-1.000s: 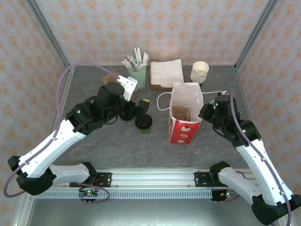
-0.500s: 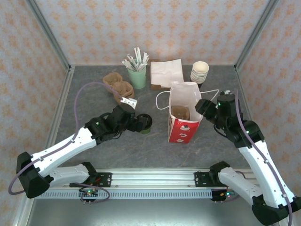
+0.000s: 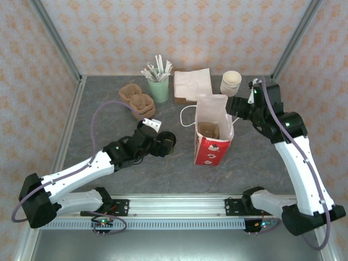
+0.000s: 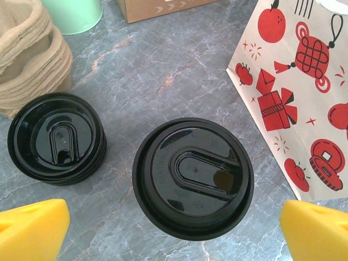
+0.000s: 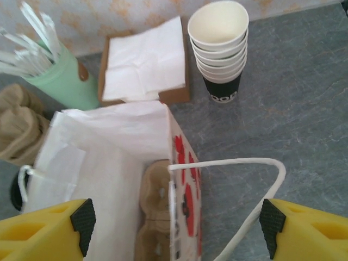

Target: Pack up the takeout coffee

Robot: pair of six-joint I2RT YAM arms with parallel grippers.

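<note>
Left gripper (image 4: 174, 232): jaws spread wide, holding nothing, with one yellow fingertip on each side of the takeout coffee (image 4: 193, 176) and neither touching it. The coffee stands upright on the grey table (image 3: 109, 114) with its black lid on, just left of the paper bag (image 3: 213, 130). Its lid is apart from the bag's printed side in the left wrist view. A short stack of loose black lids (image 4: 57, 138) sits just beside the cup on its other side. The bag stands open, with a pulp cup carrier (image 5: 157, 206) in the bottom. Right gripper (image 5: 176, 228): above the bag's right rim, fingers wide apart, nothing clamped; the white handle loop (image 5: 239, 163) lies slack between them. Back row: pulp trays (image 3: 136, 98), green holder of sticks (image 3: 159, 87), napkins (image 3: 192, 84), stacked lidless cups (image 3: 231, 82).
</note>
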